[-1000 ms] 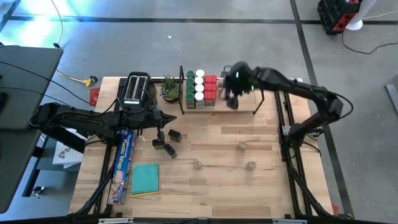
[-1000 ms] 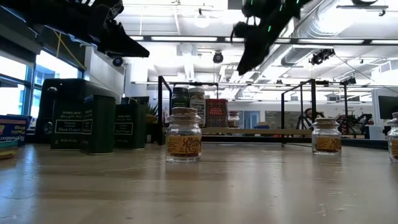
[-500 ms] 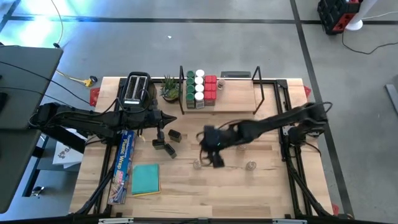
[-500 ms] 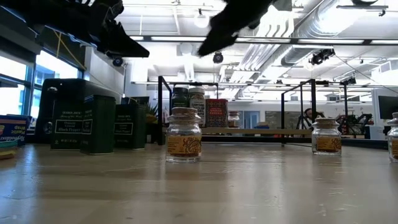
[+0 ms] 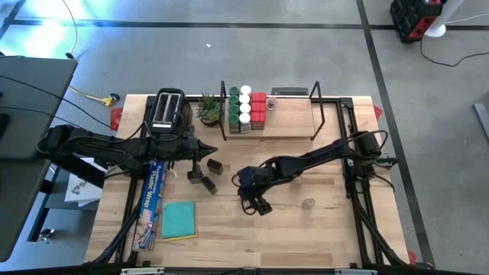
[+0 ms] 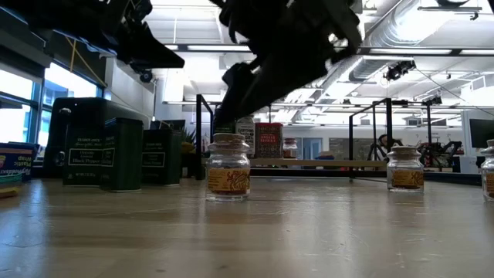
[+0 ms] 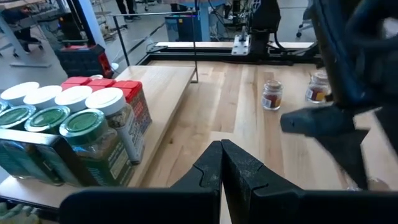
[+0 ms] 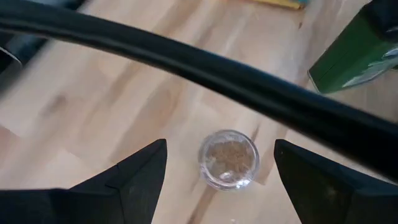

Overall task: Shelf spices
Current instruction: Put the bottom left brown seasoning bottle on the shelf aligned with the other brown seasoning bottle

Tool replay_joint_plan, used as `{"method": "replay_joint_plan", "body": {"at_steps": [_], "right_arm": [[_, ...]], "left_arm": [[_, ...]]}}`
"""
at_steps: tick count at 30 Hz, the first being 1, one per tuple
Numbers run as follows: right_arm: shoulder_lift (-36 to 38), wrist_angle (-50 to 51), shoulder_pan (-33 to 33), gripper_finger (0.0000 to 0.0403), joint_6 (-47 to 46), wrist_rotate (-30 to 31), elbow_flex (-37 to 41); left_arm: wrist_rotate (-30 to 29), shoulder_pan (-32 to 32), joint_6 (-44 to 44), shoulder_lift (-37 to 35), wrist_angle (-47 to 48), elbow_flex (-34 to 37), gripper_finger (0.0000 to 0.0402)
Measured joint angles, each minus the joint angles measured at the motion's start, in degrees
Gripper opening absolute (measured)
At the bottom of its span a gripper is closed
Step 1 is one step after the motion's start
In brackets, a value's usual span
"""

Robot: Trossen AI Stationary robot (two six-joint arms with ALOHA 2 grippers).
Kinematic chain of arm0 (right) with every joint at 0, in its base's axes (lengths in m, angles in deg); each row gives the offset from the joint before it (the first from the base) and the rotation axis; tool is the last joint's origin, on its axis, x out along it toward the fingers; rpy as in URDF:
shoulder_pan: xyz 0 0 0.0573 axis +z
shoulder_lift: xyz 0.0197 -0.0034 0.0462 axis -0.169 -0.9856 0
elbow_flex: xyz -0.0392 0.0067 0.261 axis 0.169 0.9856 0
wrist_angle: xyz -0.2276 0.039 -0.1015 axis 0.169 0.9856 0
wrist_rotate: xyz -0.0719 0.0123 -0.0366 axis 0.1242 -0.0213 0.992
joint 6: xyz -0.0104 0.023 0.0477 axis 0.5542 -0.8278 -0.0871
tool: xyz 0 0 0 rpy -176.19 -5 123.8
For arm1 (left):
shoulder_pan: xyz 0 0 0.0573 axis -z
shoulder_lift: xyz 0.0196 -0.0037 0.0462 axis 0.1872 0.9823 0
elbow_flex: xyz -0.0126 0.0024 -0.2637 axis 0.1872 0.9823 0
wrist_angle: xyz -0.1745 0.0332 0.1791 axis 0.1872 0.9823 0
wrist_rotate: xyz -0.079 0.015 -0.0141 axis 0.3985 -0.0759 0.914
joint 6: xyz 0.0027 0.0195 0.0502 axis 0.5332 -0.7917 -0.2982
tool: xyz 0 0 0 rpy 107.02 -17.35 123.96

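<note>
My right gripper [image 8: 220, 147] is open and hangs above a tiny clear jar [image 8: 228, 159] that stands on its base on the table [image 6: 229, 166]. Its fingers stand apart from the jar on either side. In the high view the gripper [image 5: 254, 200] covers this jar. Another tiny jar [image 5: 308, 203] stands to the right of it. Three dark tins [image 5: 205, 177] stand near my left gripper [image 5: 206, 145], which is shut and hovers above the table. On the shelf [image 5: 294, 121] green-lidded jars [image 5: 234, 107], white-lidded jars [image 5: 244, 104], red tins [image 5: 259, 107] and a tiny jar [image 5: 273, 101] stand at its left end.
A black toaster [image 5: 168, 110] and a small potted plant [image 5: 208, 109] stand at the far left. A wrap box [image 5: 152, 202] and a teal pad [image 5: 179, 220] lie near the left front. The shelf plank's right part is bare wood.
My right gripper has swung from above the shelf toward the table's near and left side, and down. It now hangs over the tiny jar in the middle of the table. The jars and tins have stayed where they were.
</note>
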Motion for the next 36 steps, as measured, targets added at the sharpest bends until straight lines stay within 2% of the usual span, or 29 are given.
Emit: {"method": "replay_joint_plan", "body": {"at_steps": [5,13,16,21,23,26,31,33,36], "right_arm": [[-3.20,-1.83,1.51,0.0291,3.35,4.57,0.00],[-5.33,-3.81,1.44,0.0280,1.51,3.64,-0.04],[-5.35,-3.58,1.35,0.0249,1.57,3.56,-0.02],[-5.33,-3.58,1.35,0.0169,0.80,3.18,-0.02],[-4.82,-3.00,1.35,0.0160,-0.19,3.67,-0.02],[-1.90,1.85,1.35,0.0160,-1.22,6.69,-0.02],[7.97,14.96,0.40,0.0160,-0.85,17.66,-0.02],[12.88,20.05,-1.18,0.0160,0.09,22.02,-0.02],[20.15,25.15,-5.99,0.0160,0.47,25.42,-0.02]], "left_arm": [[-0.05,0.83,1.96,0.00,-0.16,-0.02,0.0000],[-0.50,1.84,3.12,0.00,-0.22,-0.02,0.0000],[-1.08,1.84,3.16,0.00,-0.24,-0.02,0.0000],[-1.99,1.82,3.59,0.00,-0.24,-0.02,0.0000],[-1.99,1.82,4.16,0.00,-0.24,-0.02,0.0000],[-1.99,1.82,4.55,0.00,-0.21,-0.02,0.0000],[-1.99,1.87,4.65,0.00,-0.16,-0.02,0.0000],[-1.99,1.90,4.65,0.00,-0.15,-0.02,0.0000],[-2.01,2.40,4.65,0.00,-0.21,-0.02,0.0000]]}}
